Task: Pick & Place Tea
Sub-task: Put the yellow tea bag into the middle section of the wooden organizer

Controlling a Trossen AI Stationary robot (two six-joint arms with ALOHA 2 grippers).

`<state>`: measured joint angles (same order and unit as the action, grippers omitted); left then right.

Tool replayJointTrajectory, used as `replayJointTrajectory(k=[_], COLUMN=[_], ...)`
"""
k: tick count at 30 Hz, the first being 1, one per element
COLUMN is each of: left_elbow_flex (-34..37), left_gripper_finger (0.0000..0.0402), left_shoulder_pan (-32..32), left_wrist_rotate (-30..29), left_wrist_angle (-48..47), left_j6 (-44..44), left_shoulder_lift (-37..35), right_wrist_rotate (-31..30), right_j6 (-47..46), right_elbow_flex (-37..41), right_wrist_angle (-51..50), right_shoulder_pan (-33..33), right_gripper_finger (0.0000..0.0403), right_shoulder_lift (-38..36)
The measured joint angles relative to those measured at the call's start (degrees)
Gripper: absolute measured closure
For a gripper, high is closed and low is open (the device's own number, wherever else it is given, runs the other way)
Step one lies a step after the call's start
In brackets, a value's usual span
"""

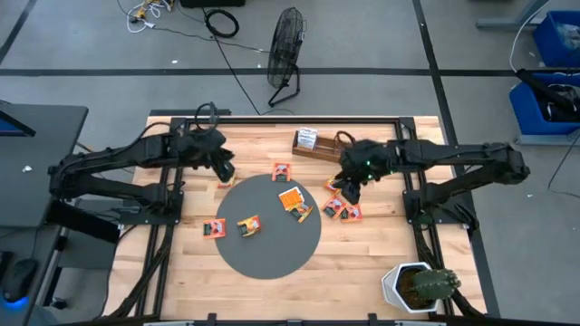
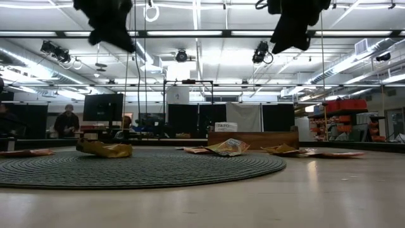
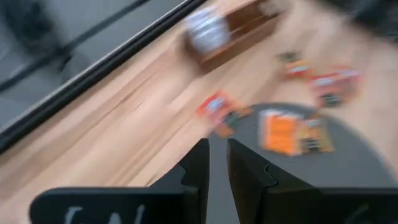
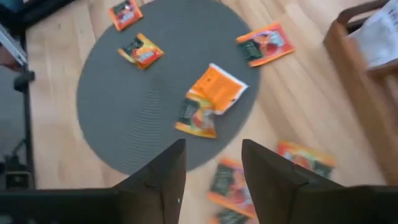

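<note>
A: From above, where did the tea lie?
B: Four tea packets (image 1: pixel 292 201) lay on the grey mat (image 1: pixel 272 249) in the middle of the worktop (image 1: pixel 362 254): two overlapping near its right rim, one at its far rim, one toward its left. Another packet (image 1: pixel 214 228) lay just off the mat's left rim, and a cluster (image 1: pixel 343 209) just off its right rim. A wooden box (image 1: pixel 313 143) stood near the far edge, a potted cactus (image 1: pixel 426 285) at the near right corner.
A: And the arms?
B: The left gripper (image 1: pixel 225 171) hung over the mat's far left rim; the right gripper (image 1: pixel 349 193) hung above the cluster.
A: At table height?
B: A white label (image 2: pixel 226 126) on the box carried print, too small to read.
A: Left wrist camera?
B: The fingers (image 3: pixel 198 169) were nearly closed, a thin gap between them, holding nothing. Everything beyond was blurred; no writing was legible.
A: Right wrist camera?
B: The fingers (image 4: pixel 166 171) stood apart and empty above the packets beside the mat. Dark panels showed on the packets, their print unreadable.
</note>
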<state>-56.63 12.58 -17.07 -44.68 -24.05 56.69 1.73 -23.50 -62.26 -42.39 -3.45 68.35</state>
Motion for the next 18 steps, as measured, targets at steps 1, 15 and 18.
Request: replayJointTrajectory(k=[1, 15, 18], left_elbow_flex=[0.06, 0.13, -0.05], left_gripper_finger=[0.0342, 0.0238, 0.0214], left_shoulder_pan=[1.29, 8.41, 6.79], left_wrist_rotate=[0.02, 9.82, 9.77], left_wrist_angle=[-2.06, -5.45, -2.89], left_j6=[-0.73, 5.18, 5.62], left_shoulder_lift=[0.12, 7.99, 9.2], right_wrist_rotate=[-0.97, -5.98, -7.36], right_j6=[-1.88, -28.17, -32.31], right_elbow_flex=[0.0, -0.02, -0.02], right_wrist_angle=[0.33, 1.92, -2.74], right_shoulder_pan=[1.32, 8.2, 8.18], right_gripper_finger=[0.0243, 0.0243, 0.0243], right_shoulder_lift=[0.07, 3.48, 3.84])
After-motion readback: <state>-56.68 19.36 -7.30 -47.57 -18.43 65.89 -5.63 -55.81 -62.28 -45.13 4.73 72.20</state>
